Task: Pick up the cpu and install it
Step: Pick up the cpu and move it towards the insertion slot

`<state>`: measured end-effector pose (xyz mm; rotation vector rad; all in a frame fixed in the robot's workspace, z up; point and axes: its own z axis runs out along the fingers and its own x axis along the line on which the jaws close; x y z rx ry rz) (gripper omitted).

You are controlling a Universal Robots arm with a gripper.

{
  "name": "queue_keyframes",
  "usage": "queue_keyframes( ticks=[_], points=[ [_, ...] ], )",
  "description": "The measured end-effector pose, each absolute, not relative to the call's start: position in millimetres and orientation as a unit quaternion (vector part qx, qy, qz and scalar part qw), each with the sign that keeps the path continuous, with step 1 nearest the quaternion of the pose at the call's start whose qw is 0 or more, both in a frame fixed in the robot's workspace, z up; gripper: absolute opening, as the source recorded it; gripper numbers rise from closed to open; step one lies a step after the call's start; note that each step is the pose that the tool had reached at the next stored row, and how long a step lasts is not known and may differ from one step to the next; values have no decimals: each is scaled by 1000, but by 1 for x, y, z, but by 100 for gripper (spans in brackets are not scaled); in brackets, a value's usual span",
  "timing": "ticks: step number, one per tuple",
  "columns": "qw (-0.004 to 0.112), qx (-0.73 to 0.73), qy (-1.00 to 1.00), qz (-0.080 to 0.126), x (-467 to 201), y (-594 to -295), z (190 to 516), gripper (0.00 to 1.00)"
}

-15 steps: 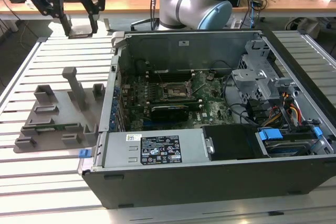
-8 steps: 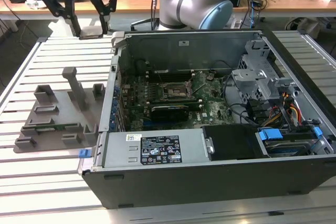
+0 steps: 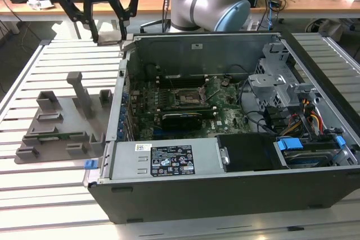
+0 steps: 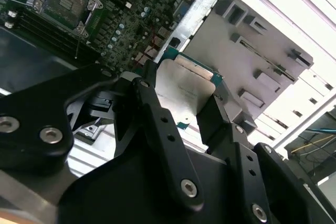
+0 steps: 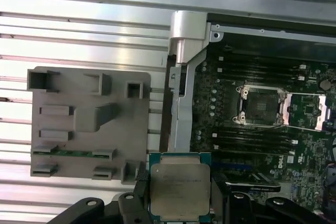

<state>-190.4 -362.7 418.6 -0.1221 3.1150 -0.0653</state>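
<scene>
Slatted table (image 3: 56, 200): one case (image 3: 236, 195), one cpu (image 5: 180, 188) clamped in claw (image 3: 108, 31).

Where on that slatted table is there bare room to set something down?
On the table, bare slats lie on the exterior view's left: between the tray and the near edge, and beyond the tray, toward the end effector holding the cpu. Another strip runs right of the case. Inside the case it is crowded: board, cables, drive cage.
</scene>
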Motion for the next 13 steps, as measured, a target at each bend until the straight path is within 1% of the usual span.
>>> queue_keyframes(
  ticks=[13],
  points=[
    [12, -39, 999, -21, -167, -362, 412, 55]
  ],
)
